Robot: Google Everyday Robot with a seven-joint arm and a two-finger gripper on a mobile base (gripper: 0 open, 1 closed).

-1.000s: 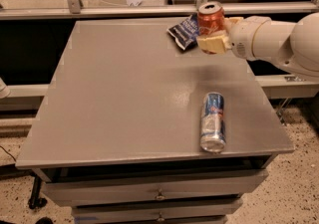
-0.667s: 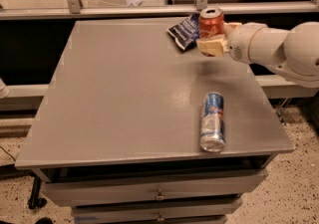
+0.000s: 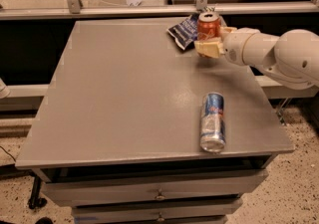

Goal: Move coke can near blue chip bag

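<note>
Standing upright near the far edge of the desk (image 3: 124,98), the coke can (image 3: 208,24) is just beside the blue chip bag (image 3: 182,32), on the bag's right. The two are so close that they look to be touching or nearly so. The end effector (image 3: 213,40) reaches in from the right and is clamped on the can's lower half, one pale finger across the front and the other behind on the right. The front finger hides the can's base, so I cannot tell whether the can rests on the desk or hangs just above it.

I judge the carrying done. What is left is to set the can down if it is not down, let go, and draw the arm back without tipping it.

The can's long axis is vertical, silver top up. The bag lies flat, slanting from far right to near left. A blue-and-silver can (image 3: 213,121) lies on its side, well apart, near the front right.
</note>
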